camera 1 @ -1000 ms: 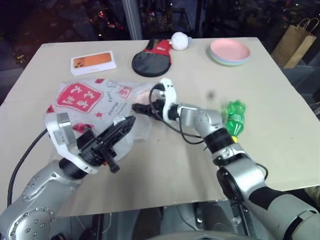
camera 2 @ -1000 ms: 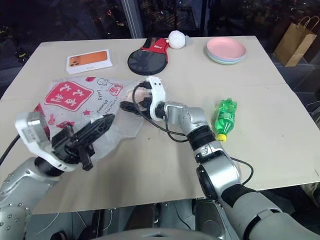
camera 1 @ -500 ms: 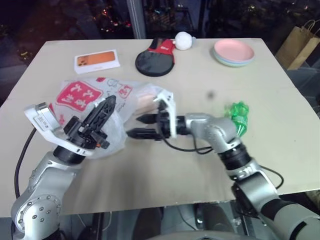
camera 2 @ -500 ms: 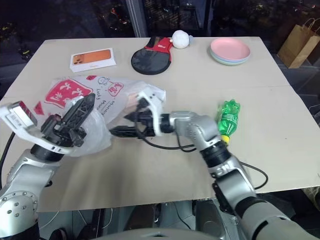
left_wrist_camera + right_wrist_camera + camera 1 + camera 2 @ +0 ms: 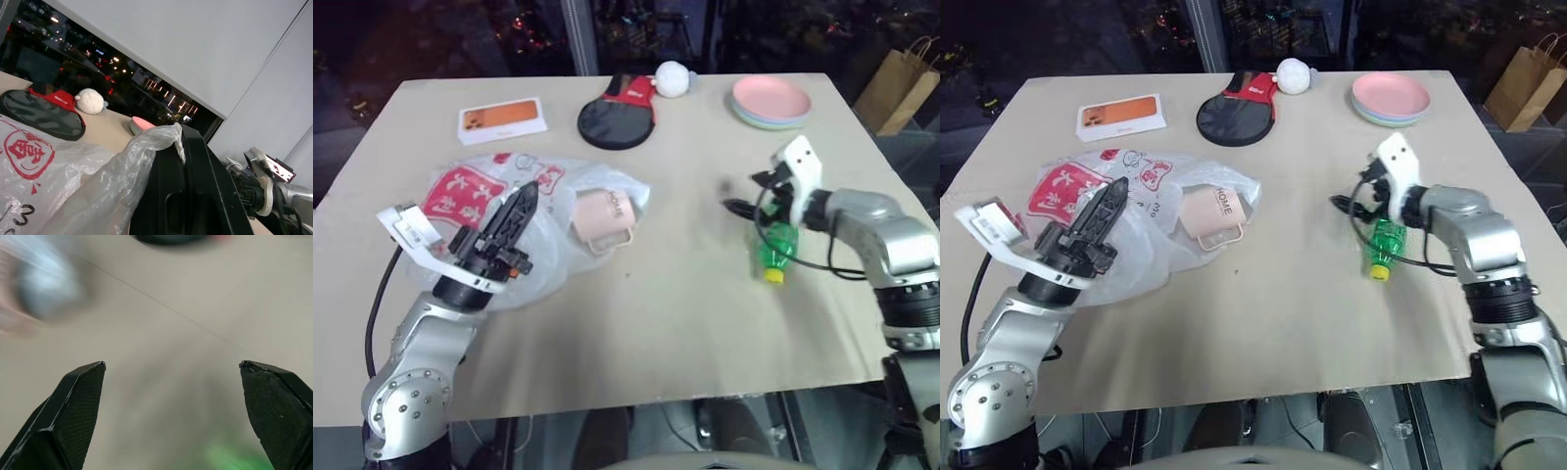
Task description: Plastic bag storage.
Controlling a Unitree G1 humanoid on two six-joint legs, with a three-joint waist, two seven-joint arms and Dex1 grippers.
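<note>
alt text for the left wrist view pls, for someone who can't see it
The left gripper, shut, pinches a fold of the plastic bag, translucent white with red print. Beyond it on the table lie a black and red paddle, a white fluffy ball and a pink plate.

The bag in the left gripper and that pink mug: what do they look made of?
The plastic bag: thin translucent plastic film, crinkled and glossy, red print showing. The pink mug: matte, smooth and opaque, likely ceramic, possibly plastic.
</note>
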